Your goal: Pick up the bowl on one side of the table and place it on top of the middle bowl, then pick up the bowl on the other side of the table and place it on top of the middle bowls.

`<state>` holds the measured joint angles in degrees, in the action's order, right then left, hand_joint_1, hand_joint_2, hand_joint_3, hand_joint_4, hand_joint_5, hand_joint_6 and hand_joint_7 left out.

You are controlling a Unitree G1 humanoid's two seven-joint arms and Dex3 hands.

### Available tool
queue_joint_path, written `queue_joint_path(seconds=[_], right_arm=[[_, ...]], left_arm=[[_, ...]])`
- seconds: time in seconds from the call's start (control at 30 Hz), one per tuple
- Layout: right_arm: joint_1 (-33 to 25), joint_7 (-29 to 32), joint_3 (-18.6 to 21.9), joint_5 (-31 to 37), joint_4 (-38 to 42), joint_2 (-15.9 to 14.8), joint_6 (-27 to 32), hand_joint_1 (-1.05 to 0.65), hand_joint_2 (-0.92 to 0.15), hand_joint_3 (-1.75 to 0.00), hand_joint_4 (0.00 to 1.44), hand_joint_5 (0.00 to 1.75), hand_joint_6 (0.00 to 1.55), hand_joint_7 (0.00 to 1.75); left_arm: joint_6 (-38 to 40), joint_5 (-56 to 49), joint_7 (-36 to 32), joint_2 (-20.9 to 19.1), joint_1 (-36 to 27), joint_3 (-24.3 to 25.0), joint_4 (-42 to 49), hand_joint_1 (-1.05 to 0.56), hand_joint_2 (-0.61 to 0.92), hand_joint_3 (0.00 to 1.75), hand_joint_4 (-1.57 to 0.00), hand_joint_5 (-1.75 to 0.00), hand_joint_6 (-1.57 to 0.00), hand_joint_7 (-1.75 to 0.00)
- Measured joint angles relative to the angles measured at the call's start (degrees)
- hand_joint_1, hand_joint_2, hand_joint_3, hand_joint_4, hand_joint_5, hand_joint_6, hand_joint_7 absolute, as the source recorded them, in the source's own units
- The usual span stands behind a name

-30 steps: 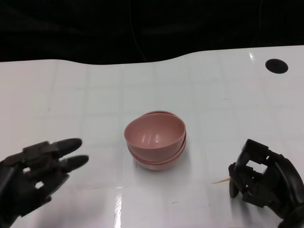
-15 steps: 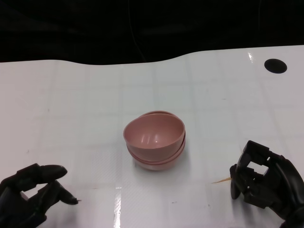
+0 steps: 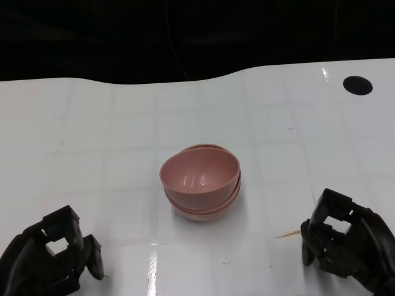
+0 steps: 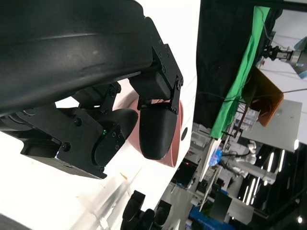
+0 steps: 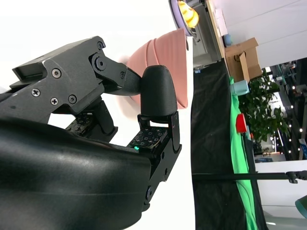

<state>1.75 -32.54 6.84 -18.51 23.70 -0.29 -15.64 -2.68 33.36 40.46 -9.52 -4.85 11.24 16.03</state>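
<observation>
While both hands' fingers (image 3: pixel 325 217) curl on nothing, pink bowls (image 3: pixel 200 180) sit nested, empty.

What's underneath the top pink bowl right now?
The top pink bowl sits tilted in other pink bowls nested beneath it on the white table. Only their rims and outer walls show; their insides and the exact count are covered.
</observation>
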Motion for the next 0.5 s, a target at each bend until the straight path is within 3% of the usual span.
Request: queue_joint_path(seconds=[0.17,0.5], right_arm=[[-0.4,0.2,0.0,0.1,-0.6,0.0,-0.1,-0.15,-0.62,-0.92,0.88,1.75,0.77,1.49],[-1.2,0.1,-0.1,0.1,-1.3,-0.2,0.2,-0.16,-0.61,-0.93,0.88,1.75,0.76,1.51]], left_arm=[[0.2,-0.6,0.1,-0.6,0.0,1.4,0.0,0.0,0.46,1.46,-0.85,-1.75,-0.75,-1.75],[1.1,-1.1,1.4,-1.4,0.0,2.5,0.0,0.0,0.44,1.44,-0.85,-1.75,-0.74,-1.75]])
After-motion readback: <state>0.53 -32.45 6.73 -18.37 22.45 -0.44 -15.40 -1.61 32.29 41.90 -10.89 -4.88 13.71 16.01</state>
